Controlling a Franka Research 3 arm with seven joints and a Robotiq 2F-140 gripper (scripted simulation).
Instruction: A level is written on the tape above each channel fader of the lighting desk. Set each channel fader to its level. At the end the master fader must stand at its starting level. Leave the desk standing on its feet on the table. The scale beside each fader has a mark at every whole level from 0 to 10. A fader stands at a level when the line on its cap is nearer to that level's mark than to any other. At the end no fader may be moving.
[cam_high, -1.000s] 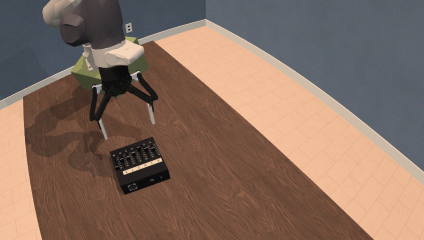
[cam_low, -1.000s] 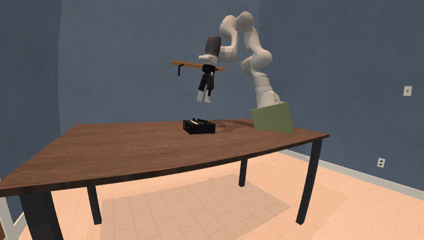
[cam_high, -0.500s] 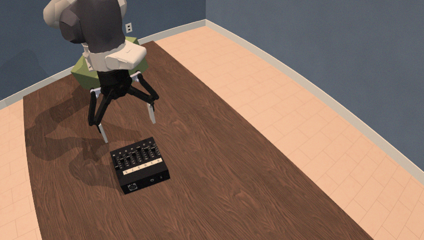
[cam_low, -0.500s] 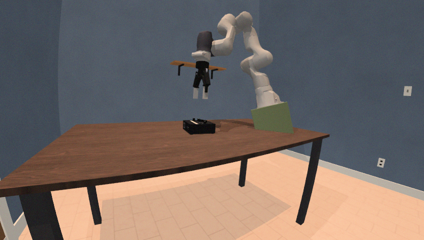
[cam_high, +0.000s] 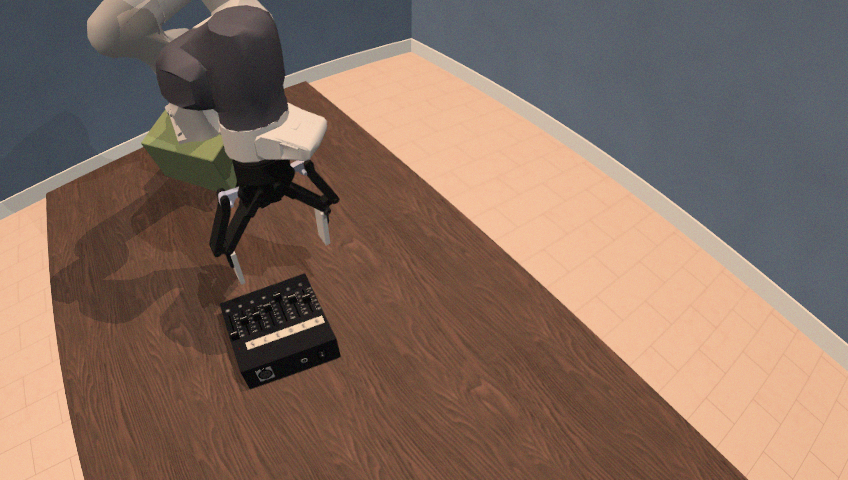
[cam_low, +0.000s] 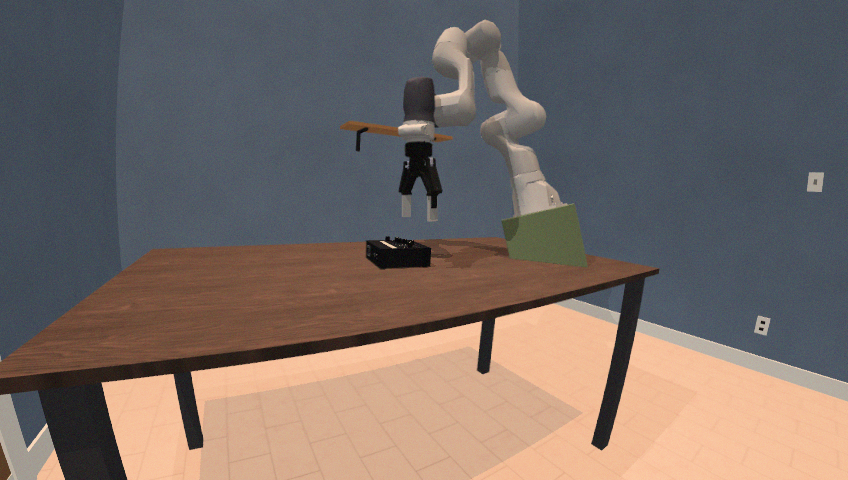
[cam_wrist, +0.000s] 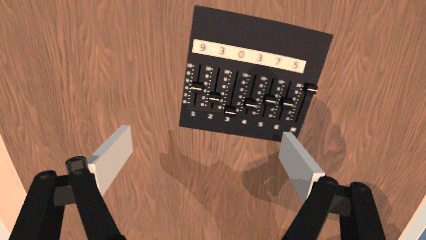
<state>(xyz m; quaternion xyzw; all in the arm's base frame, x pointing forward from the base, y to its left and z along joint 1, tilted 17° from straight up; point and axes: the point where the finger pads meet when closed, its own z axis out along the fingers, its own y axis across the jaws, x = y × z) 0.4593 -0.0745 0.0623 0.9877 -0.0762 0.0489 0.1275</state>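
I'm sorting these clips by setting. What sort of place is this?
Probably a bare indoor test room: blue walls with outlets, tiled floor, and one wooden table carrying a robot arm and a small lighting desk. No furnishings suggest a stage or studio.

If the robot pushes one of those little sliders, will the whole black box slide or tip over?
Tipping seems unlikely: the lighting desk is low and wide, flat on the table. It might skid, since it looks small. The fader caps are thin, so the wide-open jaws could slip off.

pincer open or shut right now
Open: the pincer has its fingers spread wide with only table showing between them, holding nothing.
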